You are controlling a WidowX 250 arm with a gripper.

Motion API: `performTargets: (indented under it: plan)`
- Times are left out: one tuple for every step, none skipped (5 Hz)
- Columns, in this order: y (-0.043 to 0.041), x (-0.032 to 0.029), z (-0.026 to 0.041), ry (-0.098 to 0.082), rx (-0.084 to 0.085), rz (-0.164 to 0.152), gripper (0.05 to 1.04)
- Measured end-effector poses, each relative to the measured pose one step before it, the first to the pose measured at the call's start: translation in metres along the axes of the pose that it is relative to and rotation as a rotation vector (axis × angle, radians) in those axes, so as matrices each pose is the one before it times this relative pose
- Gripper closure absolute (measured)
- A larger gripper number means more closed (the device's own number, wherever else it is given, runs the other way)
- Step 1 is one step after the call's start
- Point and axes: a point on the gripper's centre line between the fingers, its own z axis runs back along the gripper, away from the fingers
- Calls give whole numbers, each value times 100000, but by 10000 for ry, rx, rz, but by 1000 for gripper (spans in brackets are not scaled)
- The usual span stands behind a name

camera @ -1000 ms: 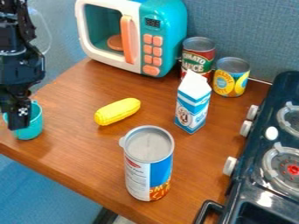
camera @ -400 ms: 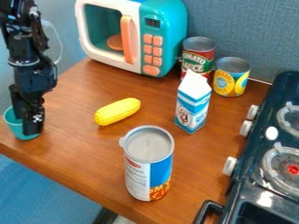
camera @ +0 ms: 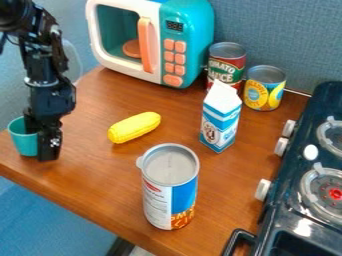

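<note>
At the left of the camera view, the black gripper (camera: 47, 142) hangs low over the table, against or just in front of the right side of a teal cup (camera: 22, 138). The cup stands roughly upright near the table's left edge, its right part hidden by the gripper. Whether the cup is held cannot be told. A yellow toy corn cob (camera: 134, 127) lies to the right of the gripper. Farther right and nearer the camera stands a tall can (camera: 169, 187) with a blue and white label.
A blue and white carton (camera: 220, 117) stands right of centre. Behind it are a tomato sauce can (camera: 226, 65) and a yellow-labelled can (camera: 264, 88). The toy microwave (camera: 150, 42) is at the back, and a dark stove (camera: 300, 185) with white knobs borders the right side.
The gripper has moved right and slightly down, from over the cup's left part to its right side. The cup has shifted a little and its rim sits differently. Other objects have stayed put.
</note>
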Motion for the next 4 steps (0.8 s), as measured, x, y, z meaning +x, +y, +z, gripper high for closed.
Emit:
performTargets:
  plan:
    - [238, 197, 89, -93, 101, 37, 403]
    - [73, -47, -100, 14, 78, -120, 697]
    - [-104, -274, 157, -50, 186, -39, 883]
    - [-417, -523, 538, -94, 184, 42, 959]
